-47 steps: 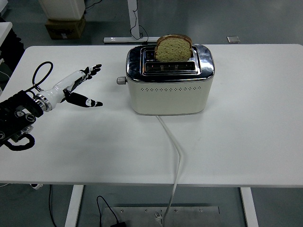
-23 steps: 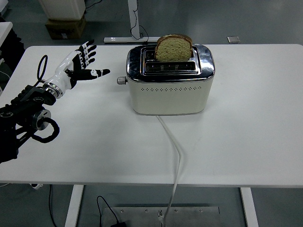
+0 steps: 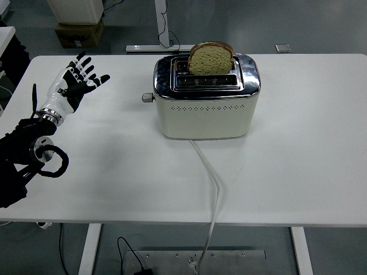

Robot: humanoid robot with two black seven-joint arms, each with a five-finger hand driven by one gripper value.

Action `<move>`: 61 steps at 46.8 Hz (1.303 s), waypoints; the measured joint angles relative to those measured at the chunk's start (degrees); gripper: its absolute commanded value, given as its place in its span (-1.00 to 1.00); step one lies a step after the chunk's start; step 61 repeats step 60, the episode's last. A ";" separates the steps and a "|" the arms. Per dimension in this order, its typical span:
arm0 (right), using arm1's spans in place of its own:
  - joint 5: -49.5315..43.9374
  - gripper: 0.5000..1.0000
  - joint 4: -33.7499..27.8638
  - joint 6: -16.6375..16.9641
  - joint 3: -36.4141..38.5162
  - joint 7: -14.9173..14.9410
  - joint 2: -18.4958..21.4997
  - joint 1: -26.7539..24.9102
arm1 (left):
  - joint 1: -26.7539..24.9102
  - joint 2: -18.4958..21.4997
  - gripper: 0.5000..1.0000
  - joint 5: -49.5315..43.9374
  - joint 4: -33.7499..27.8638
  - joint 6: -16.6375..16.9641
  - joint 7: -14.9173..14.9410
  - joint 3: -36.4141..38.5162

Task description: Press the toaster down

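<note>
Left hand (image 3: 73, 82) sits at upper left of frame, raised above the table, fingers (image 3: 86, 60) spread and fanned toward the top, thumb pointing right, nothing held. Black palm faces the camera; black fingertips. Black forearm (image 3: 26, 157) enters from the left edge at mid-height, with a cable loop (image 3: 49, 161) at the wrist joint.

Versus half a second ago: hand has drawn back left and turned more upright; thumb tip earlier reached further right toward the toaster, now it is well apart from it. A second ago the hand was lower and flatter, fingers aimed right.

Toaster (image 3: 205, 103), cream body with chrome top, stands at upper centre of the white table (image 3: 298, 172), unchanged in place. Lever knob (image 3: 148, 98) sticks out of its left end, up near the top, facing the hand. Bread slice (image 3: 210, 58) stands upright in the rear slot, well proud of the top; front slot (image 3: 205, 82) looks empty. White power cord (image 3: 215, 189) leaves the front base, runs down across the table and drops over the near edge at bottom centre.

Open tabletop between hand and lever, nothing in the way. Right half of the table is bare. Far edge of the table lies just behind the toaster. Cardboard box (image 3: 79, 31) on the floor, top left.
</note>
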 measured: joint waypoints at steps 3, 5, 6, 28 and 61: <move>0.00 0.98 -0.01 0.00 0.00 0.00 0.00 0.00 | 0.70 -0.23 1.00 -1.35 1.21 -1.30 0.00 -1.59; 0.00 0.99 -0.01 0.00 0.00 -0.01 0.00 0.00 | 0.83 -0.42 1.00 -2.25 2.29 -2.21 0.00 -2.72; 0.00 0.99 -0.01 0.00 0.00 -0.02 0.00 -0.01 | 0.85 -0.63 1.00 -2.58 2.67 -2.59 0.00 -3.16; 0.00 0.99 -0.01 0.00 0.00 0.00 0.00 0.00 | 1.03 -6.32 1.00 -5.82 12.40 -9.87 0.00 -11.61; -0.24 0.99 0.00 0.00 -0.17 0.03 0.00 0.01 | 0.88 -8.40 1.00 -6.36 13.74 -10.25 0.04 -12.90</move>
